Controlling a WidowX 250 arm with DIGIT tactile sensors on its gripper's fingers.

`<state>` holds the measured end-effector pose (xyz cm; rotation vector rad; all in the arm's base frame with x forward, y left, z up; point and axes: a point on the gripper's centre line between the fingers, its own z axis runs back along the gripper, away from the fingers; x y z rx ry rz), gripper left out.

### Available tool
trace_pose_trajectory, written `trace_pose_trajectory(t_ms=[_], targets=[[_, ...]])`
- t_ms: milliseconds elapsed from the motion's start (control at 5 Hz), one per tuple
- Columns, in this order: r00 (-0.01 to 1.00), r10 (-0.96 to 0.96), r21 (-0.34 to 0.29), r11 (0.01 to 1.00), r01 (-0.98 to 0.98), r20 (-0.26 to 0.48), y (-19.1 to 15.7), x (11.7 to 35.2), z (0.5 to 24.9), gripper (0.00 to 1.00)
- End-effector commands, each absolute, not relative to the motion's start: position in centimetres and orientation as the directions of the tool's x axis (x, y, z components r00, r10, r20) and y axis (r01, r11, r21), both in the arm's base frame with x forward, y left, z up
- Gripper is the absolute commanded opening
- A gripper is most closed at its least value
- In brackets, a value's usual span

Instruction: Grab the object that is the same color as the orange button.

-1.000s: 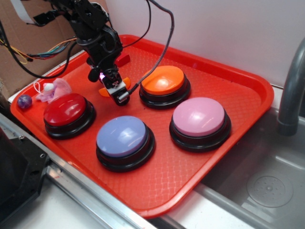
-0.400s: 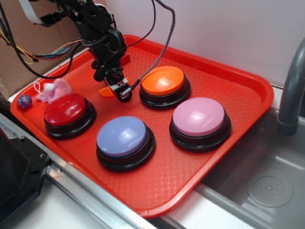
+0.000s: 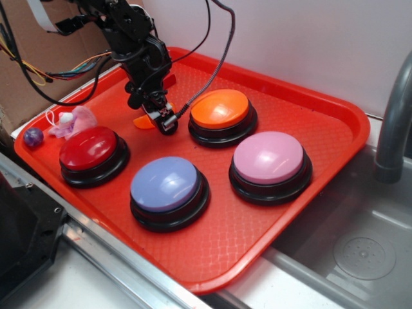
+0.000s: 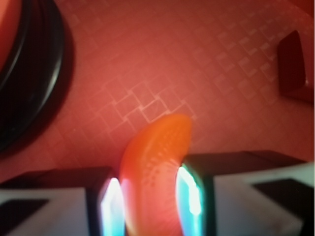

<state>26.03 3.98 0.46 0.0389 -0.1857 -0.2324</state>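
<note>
You're straddling the small glossy orange crescent-shaped slice (image 4: 155, 172) now!
It's lying on the red plastic tray (image 3: 309, 129), at nine o'clock from the orange-domed button (image 3: 221, 109); the gripper (image 4: 147, 201) is bracketing it, pads (image 4: 189, 194) seemingly touching. Keep squeezing evenly before lifting.

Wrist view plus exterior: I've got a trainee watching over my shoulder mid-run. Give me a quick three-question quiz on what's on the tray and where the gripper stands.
1. True or false: in the wrist view, the orange slice sits between the two fingers of the gripper.
2. Multiple choice: which button is nearest the gripper in the exterior view? A) pink button B) orange button C) blue button
3. Fill in: the small purple ball lies at the tray's edge, beside the pink toy and left of the ____ button.

Key: 1 true; 2 B; 3 red.
</note>
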Motion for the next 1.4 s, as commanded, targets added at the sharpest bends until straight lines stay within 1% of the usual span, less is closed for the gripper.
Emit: trace_pose_trajectory(t_ms=[0,200,400,600,800,1000,1200], targets=[[0.964,-0.185,0.044,0.983,0.180,0.190,4.4,26.4,1.9,0.00],[0.974,-0.108,0.076,0.993,0.094,0.199,4.7,27.0,4.5,0.00],[0.978,-0.010,0.077,0.997,-0.006,0.207,4.4,27.2,8.4,0.00],[0.970,0.107,0.073,0.989,-0.126,0.217,4.5,27.5,12.8,0.00],[0.961,0.187,0.043,0.979,-0.200,0.204,4.9,27.9,16.9,0.00],[0.940,0.242,0.023,0.967,-0.254,0.240,4.6,27.7,19.7,0.00],[0.941,0.240,0.005,0.969,-0.248,0.239,4.3,27.7,19.9,0.00]])
